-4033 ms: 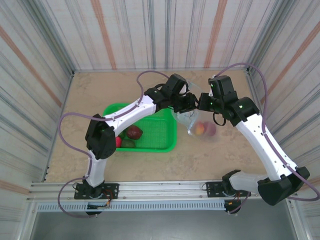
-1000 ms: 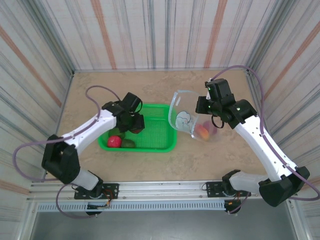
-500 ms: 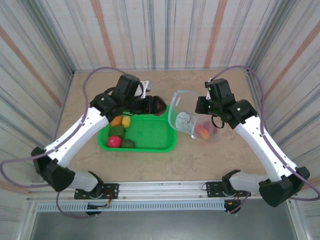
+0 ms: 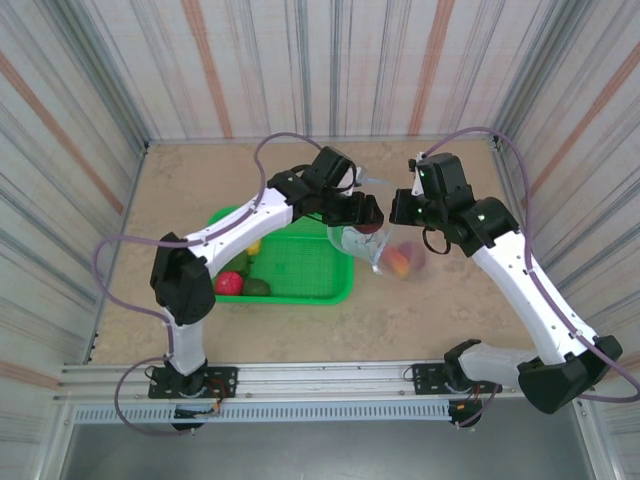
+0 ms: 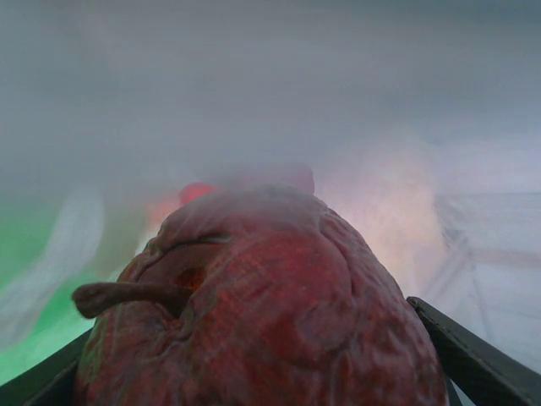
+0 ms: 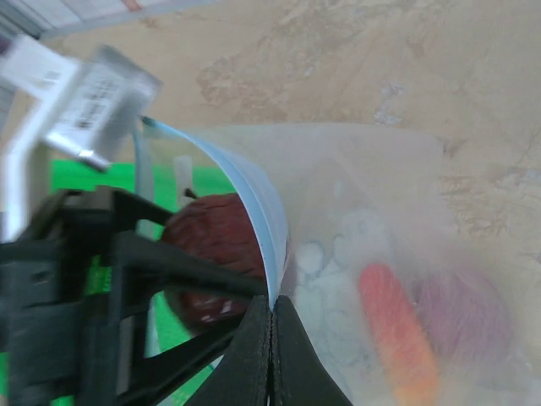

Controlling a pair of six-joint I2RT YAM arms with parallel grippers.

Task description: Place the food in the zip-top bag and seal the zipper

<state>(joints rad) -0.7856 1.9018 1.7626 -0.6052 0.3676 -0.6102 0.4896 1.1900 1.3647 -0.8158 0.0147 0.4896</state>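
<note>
wrinkled maroon toy fruit clamped in left gripper, clear floppy zip-top bag pinched at blue zipper by right gripper

Our left arm stretches forward and bends right, its left gripper clamped around a dark maroon fruit. Our right gripper faces it, just beside, fingers pinched tight on the zip-top bag rim.
</note>
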